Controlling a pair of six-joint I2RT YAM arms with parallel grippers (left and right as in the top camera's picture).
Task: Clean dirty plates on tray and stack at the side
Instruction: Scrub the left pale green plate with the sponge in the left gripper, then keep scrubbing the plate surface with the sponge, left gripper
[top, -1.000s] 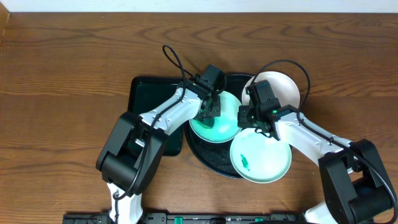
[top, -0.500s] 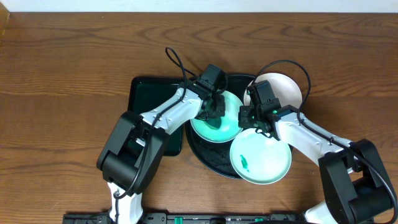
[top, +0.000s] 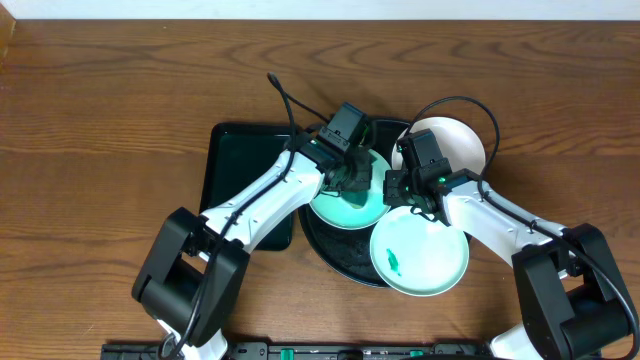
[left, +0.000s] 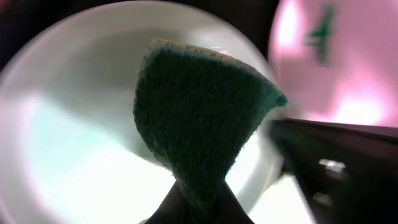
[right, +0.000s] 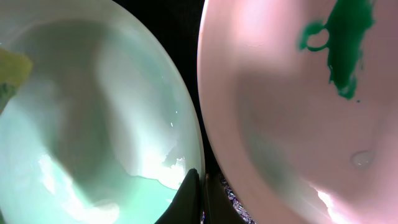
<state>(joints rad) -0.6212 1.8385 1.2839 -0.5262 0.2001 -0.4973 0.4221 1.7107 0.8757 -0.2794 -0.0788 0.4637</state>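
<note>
Wiping step: the left pincer (top: 351, 178) holds a dark green sponge (left: 199, 112) above the mint plate (top: 338, 212). I judge this to be the scrub of one plate, with no stacking begun.
Mint plate: lies on the tray (top: 330, 252), toward its 10 o'clock side. The part that shows looks free of smears; the patch under the sponge is hidden.
Smeared plate (top: 425, 250): at the tray's 4 o'clock, overhanging its rim onto the tabletop (top: 100, 150). A green smear (top: 395, 262) sits at its 8 o'clock.
White plate (top: 455, 140): at the tray's 1 o'clock, partly off the rim. No smear shows on it from overhead.
Left pincer: closed to a narrow pinch on one corner of the sponge, which fans out beyond the tips in the wrist view.
Right pincer (right: 200, 198): closed tight, tips at the dark gap between mint plate and smeared plate, right at the mint plate's 3 o'clock rim. I cannot tell whether it pins that rim or only rests beside it.
Next move: probably move the lifted sponge clear, then carry the mint plate off the tray to the side. That calls for the right pincer to open and take a rim, which is a thin, slippery hold.
Green tray (top: 235, 170): at the tray's 9 o'clock, under the left arm, not part of the job.
</note>
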